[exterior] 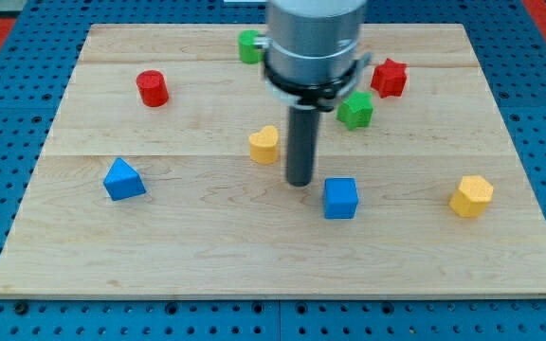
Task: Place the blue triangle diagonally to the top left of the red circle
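The blue triangle (122,179) lies on the wooden board at the view's left, below the middle. The red circle (152,88) stands near the view's top left, above and slightly right of the triangle. My tip (299,182) rests on the board near the centre, far to the right of the triangle. It sits just left of a blue cube (340,198) and just right of a yellow block (264,144).
A green block (248,45) sits at the view's top centre, partly behind the arm. Another green block (354,110) and a red star-like block (389,77) lie at upper right. A yellow hexagon-like block (471,196) lies at right. The board's edge (282,292) runs along the bottom.
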